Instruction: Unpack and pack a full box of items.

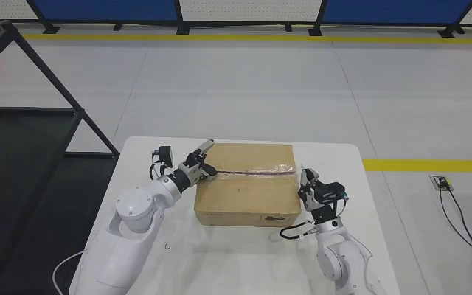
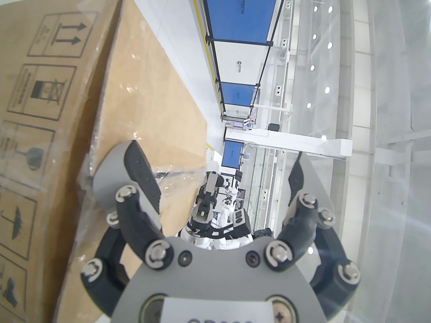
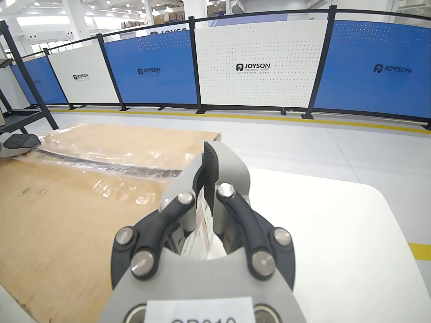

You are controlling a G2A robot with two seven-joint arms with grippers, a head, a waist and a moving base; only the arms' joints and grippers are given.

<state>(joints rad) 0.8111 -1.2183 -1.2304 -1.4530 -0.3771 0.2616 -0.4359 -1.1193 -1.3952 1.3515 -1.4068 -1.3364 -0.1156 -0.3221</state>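
A closed cardboard box stands in the middle of the white table. Crinkled clear tape runs along its top seam. My left gripper is open at the box's left top edge; one of its fingers lies on the taped seam end, the other stands off the box. My right gripper is shut at the box's right top edge by the seam's other end. A white printed strip shows between its finger bases.
A small dark ring lies on the table to the right of the left arm. A black metal frame stands left of the table. Bare tabletop lies in front of the box and to its right.
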